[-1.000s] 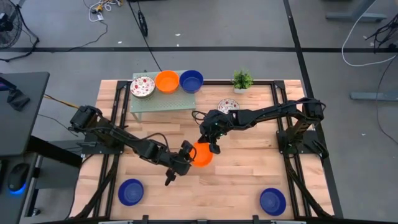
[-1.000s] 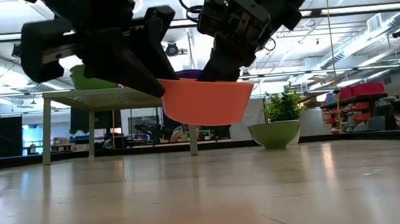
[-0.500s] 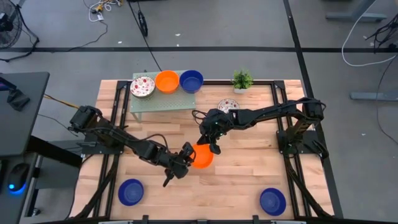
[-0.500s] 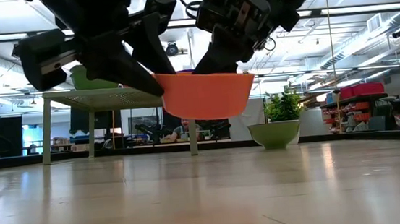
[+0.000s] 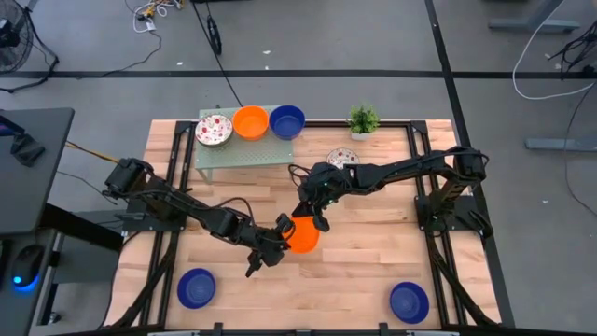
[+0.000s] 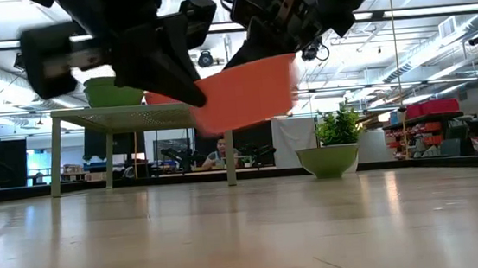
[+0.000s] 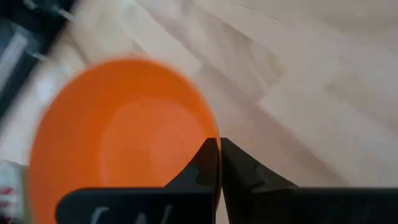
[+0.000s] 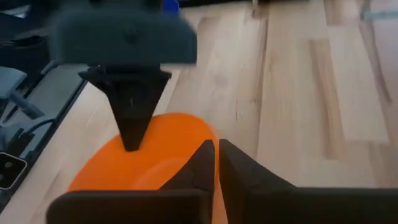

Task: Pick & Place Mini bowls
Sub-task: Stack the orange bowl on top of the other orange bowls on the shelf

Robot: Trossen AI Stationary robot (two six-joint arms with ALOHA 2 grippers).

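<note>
An orange mini bowl [image 5: 302,233] hangs tilted above the wooden table's middle, and both grippers are shut on its rim. My left gripper [image 5: 280,231] is at the bowl's left side and my right gripper [image 5: 315,221] at its far right side. The low view shows the bowl [image 6: 244,94] clear of the table, its right side higher. In the right wrist view the left gripper's fingers [image 8: 132,118] stand on the bowl's opposite rim. My left gripper pinches the bowl's rim [image 7: 213,127] on its left side, one finger inside the bowl and one outside. The fingers slant down from the table's left. The bowl is lifted clear and tilted. My right gripper has the bowl's rim [image 8: 208,134] between its two fingers at the far right side. It comes slanting down from the table's far right. That side of the bowl stands higher.
A small pale green stand [image 5: 244,149] at the far left bears a speckled bowl [image 5: 214,130], an orange bowl [image 5: 250,121] and a blue bowl [image 5: 286,121]. A potted plant [image 5: 363,119] and a speckled bowl [image 5: 341,159] sit far right. Blue bowls [image 5: 196,287] [image 5: 409,301] lie near the front.
My left gripper has shut on the orange bowl's rim. The bowl, level and held up by my right gripper before, has tipped: in the low view its right side has risen while its left side stays low.
</note>
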